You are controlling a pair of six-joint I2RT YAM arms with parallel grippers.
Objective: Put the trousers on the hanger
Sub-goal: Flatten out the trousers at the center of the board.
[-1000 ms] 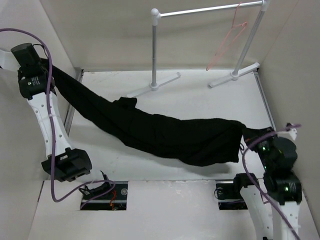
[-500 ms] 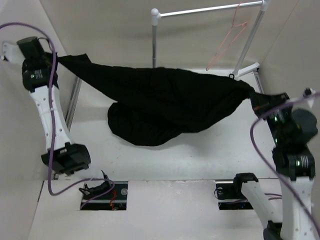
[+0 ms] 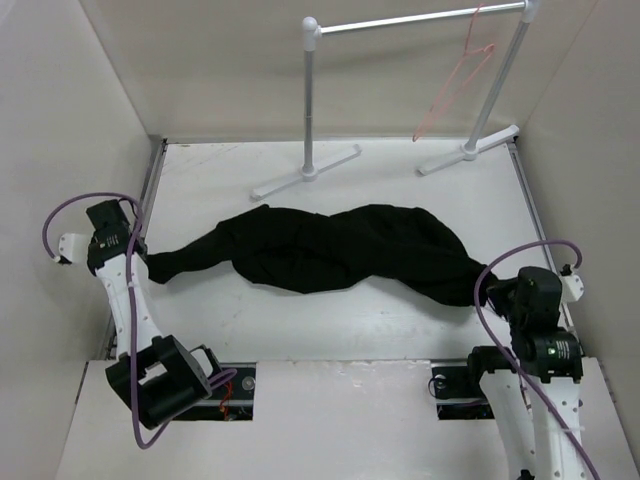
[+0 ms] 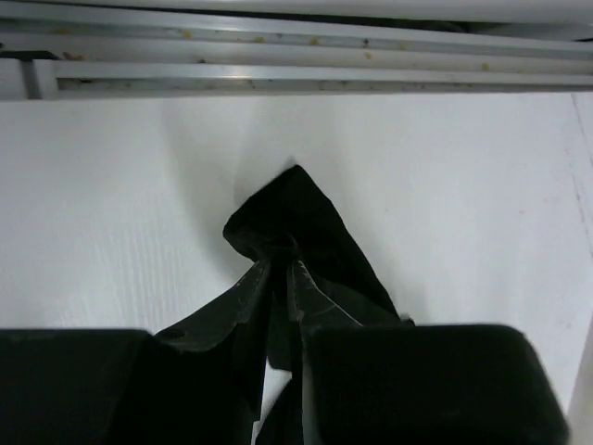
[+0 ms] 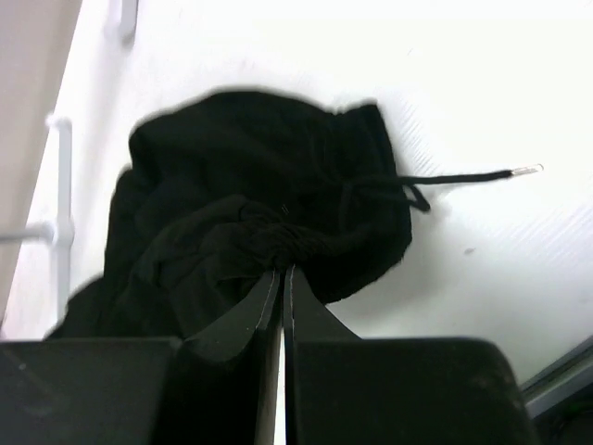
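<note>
from above, i see the trousers (image 3: 340, 248) lying in a twisted heap on the white surface (image 3: 400, 180), stretched out between my two sets of jaws. the left jaws sit at the thin end of the cloth and the right jaws at the bulky end. the pink hanger (image 3: 455, 85) hangs on the white rack (image 3: 310, 100), well beyond both jaws and apart from the cloth, more to the right jaws' side.

on the left wrist view, the left jaws are pinched nearly together on a small peak of the trousers (image 4: 296, 218). the cloth pokes out just past the tips and is held up above the surface. a metal rail (image 4: 278, 74) runs across well ahead of the jaws.

on the right wrist view, the right jaws are clenched on a gathered fold of the trousers (image 5: 250, 185), with the rest bunched just ahead of the tips. a black drawstring (image 5: 463, 176) trails off to the right of the jaws and dangles above the surface, ending in a pale tip.
</note>
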